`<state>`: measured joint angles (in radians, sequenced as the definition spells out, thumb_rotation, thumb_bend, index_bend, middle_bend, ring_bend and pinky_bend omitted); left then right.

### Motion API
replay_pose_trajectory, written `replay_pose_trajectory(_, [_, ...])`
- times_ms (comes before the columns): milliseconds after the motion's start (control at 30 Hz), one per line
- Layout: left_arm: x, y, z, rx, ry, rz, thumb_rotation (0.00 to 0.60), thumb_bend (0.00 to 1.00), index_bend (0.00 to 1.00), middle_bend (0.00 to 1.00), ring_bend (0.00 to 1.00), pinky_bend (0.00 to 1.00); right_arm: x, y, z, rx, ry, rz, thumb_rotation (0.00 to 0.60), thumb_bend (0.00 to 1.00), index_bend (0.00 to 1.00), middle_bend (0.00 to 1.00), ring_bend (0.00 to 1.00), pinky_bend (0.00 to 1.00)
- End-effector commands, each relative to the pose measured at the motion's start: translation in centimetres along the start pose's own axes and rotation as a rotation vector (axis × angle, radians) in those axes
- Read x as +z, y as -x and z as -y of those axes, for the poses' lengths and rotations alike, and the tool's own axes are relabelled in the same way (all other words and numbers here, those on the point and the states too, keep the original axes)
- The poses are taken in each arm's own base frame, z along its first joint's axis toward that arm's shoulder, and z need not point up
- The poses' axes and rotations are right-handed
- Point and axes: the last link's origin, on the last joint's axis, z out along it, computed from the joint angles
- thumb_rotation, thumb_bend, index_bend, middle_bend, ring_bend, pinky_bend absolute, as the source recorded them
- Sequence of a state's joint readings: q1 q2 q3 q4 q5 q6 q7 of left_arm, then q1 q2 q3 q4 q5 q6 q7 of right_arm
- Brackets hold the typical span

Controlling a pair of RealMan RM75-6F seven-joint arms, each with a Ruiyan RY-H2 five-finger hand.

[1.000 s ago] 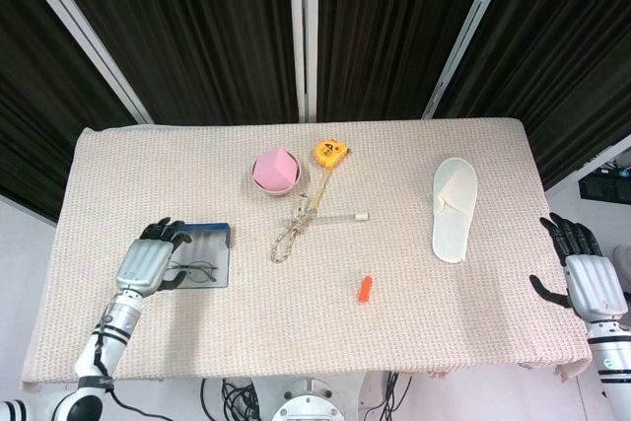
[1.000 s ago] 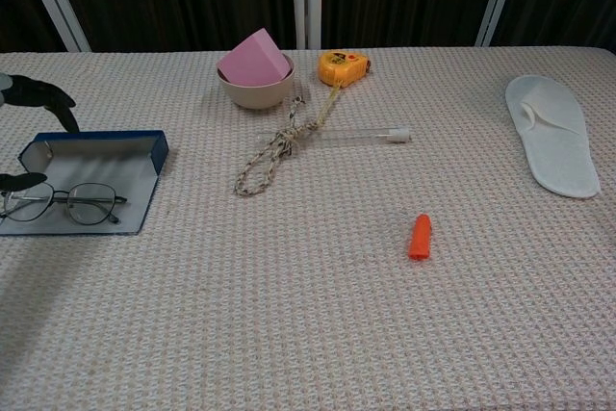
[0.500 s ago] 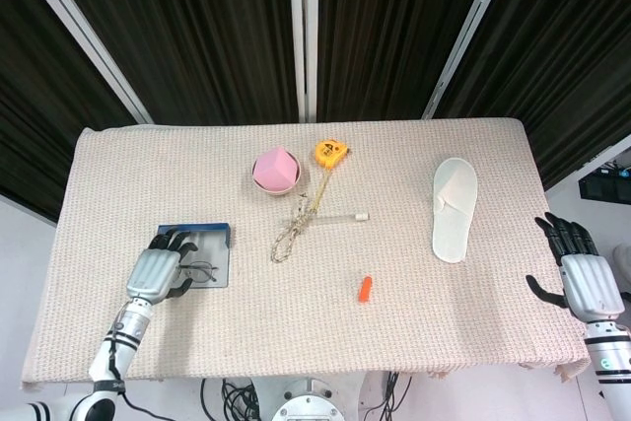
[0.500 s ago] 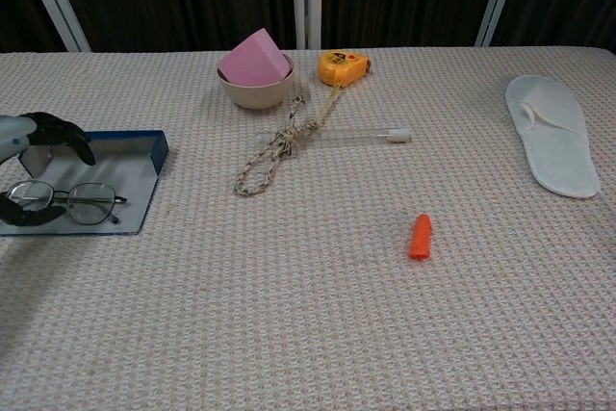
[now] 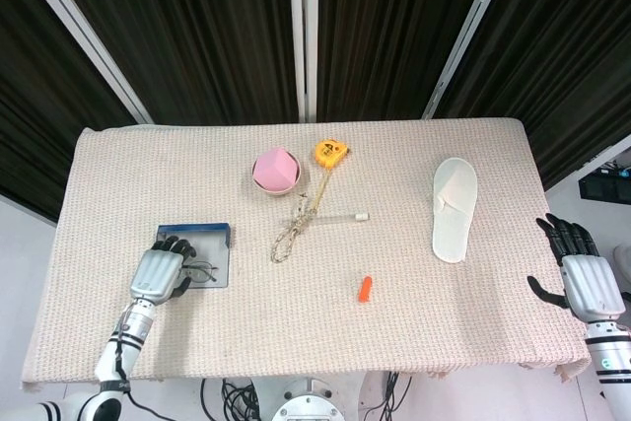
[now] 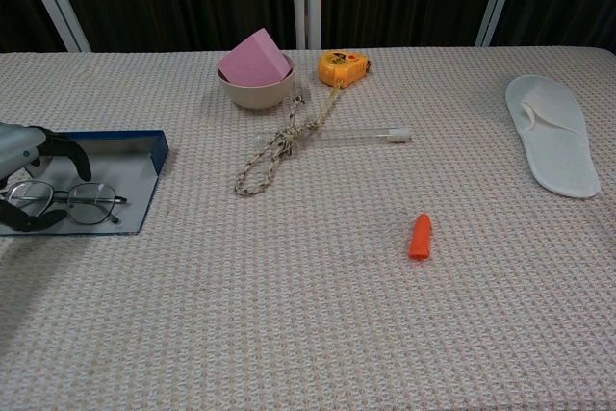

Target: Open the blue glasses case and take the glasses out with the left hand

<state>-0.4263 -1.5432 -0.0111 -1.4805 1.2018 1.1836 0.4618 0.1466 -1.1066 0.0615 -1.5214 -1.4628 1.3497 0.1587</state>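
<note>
Chest view shows the glasses (image 6: pixel 72 201) lying in the open blue glasses case (image 6: pixel 125 175), the left hand (image 6: pixel 24 175) curled over their left end. Whether its fingers actually pinch the frame cannot be told; the hand is cut off at the edge.

Left hand (image 6: pixel 27 175) over open blue glasses case (image 6: pixel 130 178) — fingers curled round glasses (image 6: pixel 75 203).
</note>
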Motion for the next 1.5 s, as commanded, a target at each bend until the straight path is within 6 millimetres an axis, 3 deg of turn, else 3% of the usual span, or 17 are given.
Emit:
replay_pose_trajectory(33, [0.1,0.1,0.1,0.007,-0.008,0.0,0.6,0.34,0.39,0.27,0.19,0.31,0.0,0.0,0.0,-0.001,0.002,0.003,0.6,0.22,0.0,0.0,0.0,0.0])
replay_pose_trajectory(667, [0.1,1.0,0.3,0.056,0.001,-0.009,0.6,0.36,0.59,0.41,0.3,0.34,0.0,0.2,-0.1,-0.007,0.007,0.013,0.6,0.22,0.0,0.0,0.0,0.0])
replay_pose_trajectory(900, [-0.2,0.2,0.0,0.055,0.011,-0.052,0.6,0.37,0.64,0.46,0.34,0.36,0.0,0.2,-0.2,-0.005,0.008,0.014,0.6,0.22,0.0,0.0,0.0,0.0])
replay_pose_trajectory(1233, [-1.6,-1.2,-1.0,0.04,0.039,-0.122,0.6,0.38,0.69,0.5,0.38,0.38,0.0,0.2,-0.2,-0.003,0.006,0.011,0.6,0.22,0.0,0.0,0.0,0.0])
replay_pose_trajectory(1500, [-3.9,-2.1,-3.6,0.005,0.109,-0.077,0.6,0.38,0.7,0.51,0.38,0.38,-0.1,0.2,-0.2,0.002,0.004,0.008,0.6,0.22,0.0,0.0,0.0,0.0])
